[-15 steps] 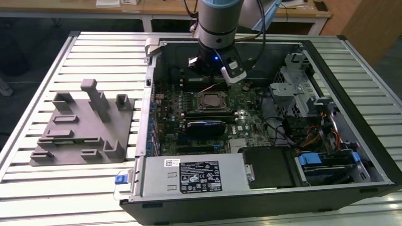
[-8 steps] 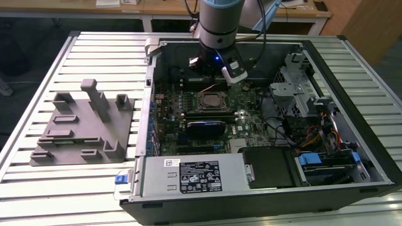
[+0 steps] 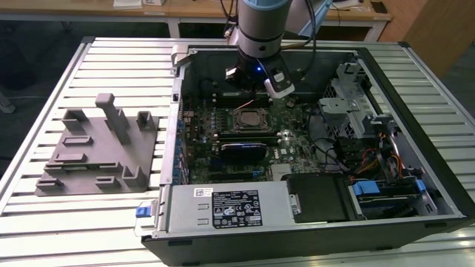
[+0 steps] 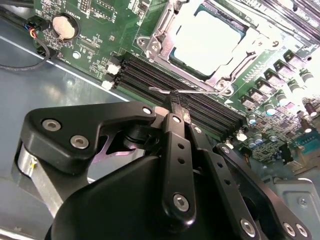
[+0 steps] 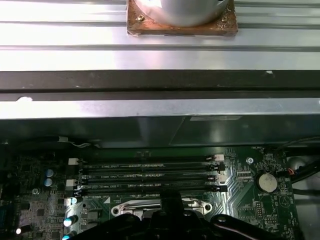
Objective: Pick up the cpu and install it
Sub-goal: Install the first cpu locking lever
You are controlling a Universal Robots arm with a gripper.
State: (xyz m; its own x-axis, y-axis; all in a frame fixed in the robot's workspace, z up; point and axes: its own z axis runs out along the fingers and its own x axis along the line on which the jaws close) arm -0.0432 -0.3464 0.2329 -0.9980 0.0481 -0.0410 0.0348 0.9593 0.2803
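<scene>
Exterior view first: one open computer case (image 3: 386, 183) lies on a slatted metal table (image 3: 111, 67), with one grey plastic fixture (image 3: 97, 150) of raised blocks and slots beside it toward the exterior view's left. The arm reaches down into the case, its gripper (image 3: 256, 83) hanging above the green motherboard (image 3: 290, 144). The cpu (image 3: 248, 118) sits in its socket near the board's middle, just below the gripper, a small flat square inside a metal frame.

Second wrist view: the cpu (image 4: 207, 40) shows as one pale, silver-white, smooth square lying flat in the shiny steel socket frame (image 4: 160, 45). Four dark memory slots (image 4: 200, 107) run alongside the frame. The gripper (image 4: 175, 102) is black, with bolted linkage arms; its fingertips meet in a narrow point with nothing between them, just above a thin wire lever (image 4: 185, 91). One round coin battery (image 4: 63, 26) sits on the board.

First wrist view: four long memory slots (image 5: 150, 175), one coin battery (image 5: 266, 181) and the socket frame's edge (image 5: 160, 206) appear beyond the dark gripper (image 5: 170, 200).
</scene>
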